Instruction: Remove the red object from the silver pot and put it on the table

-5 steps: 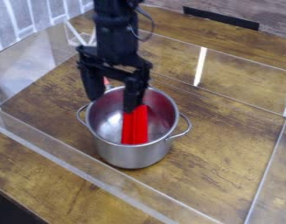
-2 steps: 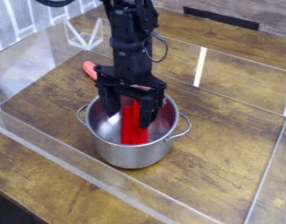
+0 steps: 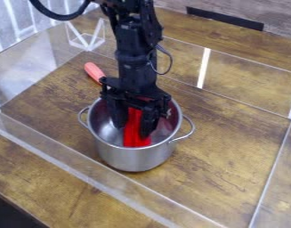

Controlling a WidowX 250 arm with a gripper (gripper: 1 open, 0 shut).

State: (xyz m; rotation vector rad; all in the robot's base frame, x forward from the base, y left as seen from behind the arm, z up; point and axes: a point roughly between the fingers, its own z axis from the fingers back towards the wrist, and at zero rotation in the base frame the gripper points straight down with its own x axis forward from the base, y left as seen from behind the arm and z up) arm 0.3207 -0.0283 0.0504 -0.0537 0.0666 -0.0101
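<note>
The bright red, flat, bar-shaped plastic piece leans inside the round, shiny steel pot with two small loop handles, directly beneath and between the fingers of the black hand. It looks light and rigid, and probably slick, so a pinch across its narrow width near the upper end, which sits closest to the rim, seems the surest hold; a grip lower down would crowd the fingers against the pot wall.

The arm comes down from above, with the hand pointing straight down and sunk into the pot's mouth. Its fingers straddle the red piece and stand partly drawn together, but whether they already press on it I cannot tell.

A salmon-handled utensil lies behind and to the left of the hand, outside the pot. The dark brown wood-plank surface, edged by low clear walls, has bare room to the hand's right for setting the piece down.
</note>
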